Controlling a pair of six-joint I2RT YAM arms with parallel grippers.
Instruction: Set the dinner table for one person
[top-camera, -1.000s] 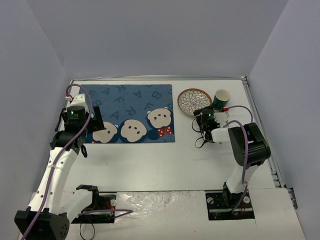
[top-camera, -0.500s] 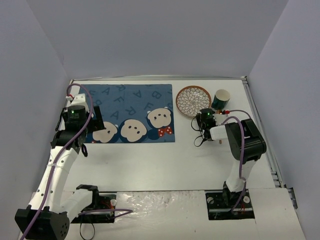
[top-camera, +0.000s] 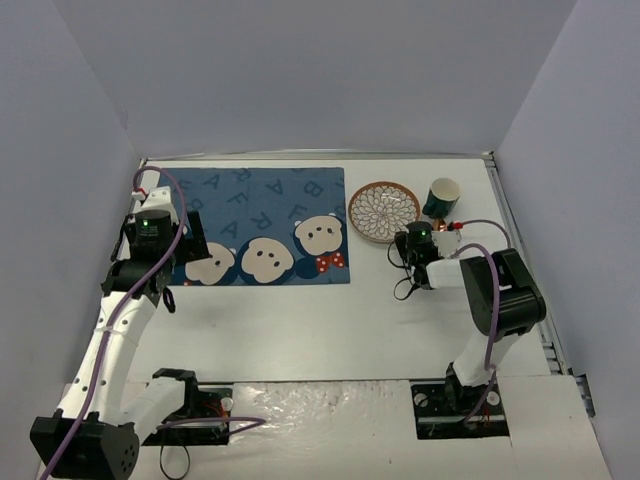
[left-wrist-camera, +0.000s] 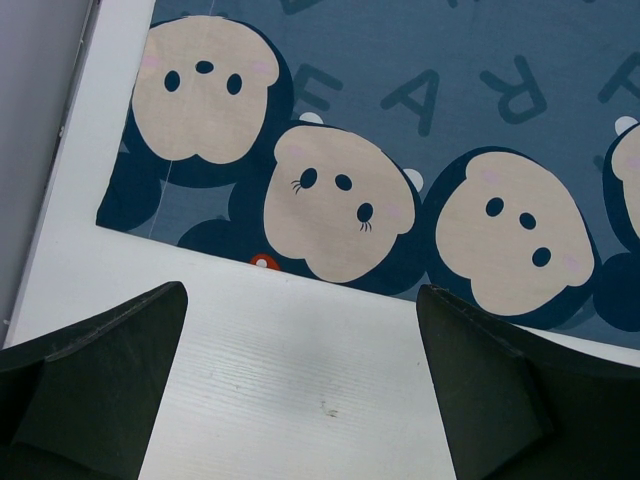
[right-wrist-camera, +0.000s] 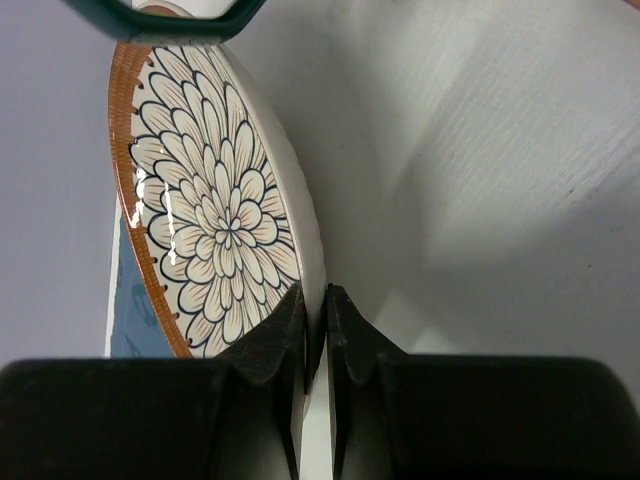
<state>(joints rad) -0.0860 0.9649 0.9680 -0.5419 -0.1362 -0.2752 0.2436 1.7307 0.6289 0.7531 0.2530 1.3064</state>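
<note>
With the right end effector (right-wrist-camera: 315, 300) clenched on the rim of the flowered plate (right-wrist-camera: 220, 220), I'd lift it level and slowly toward the placemat (top-camera: 260, 215), while the left end effector (left-wrist-camera: 300, 300) hangs released.

Right gripper (right-wrist-camera: 315, 300) pinches near rim of plate (right-wrist-camera: 225, 225), jaws almost together. Plate tilted, flower pattern, orange-brown border. Dark green cup (right-wrist-camera: 170, 25) beyond plate. White dinner table (right-wrist-camera: 500, 200) right of plate. Blue mat (right-wrist-camera: 135, 320) left of plate.
</note>
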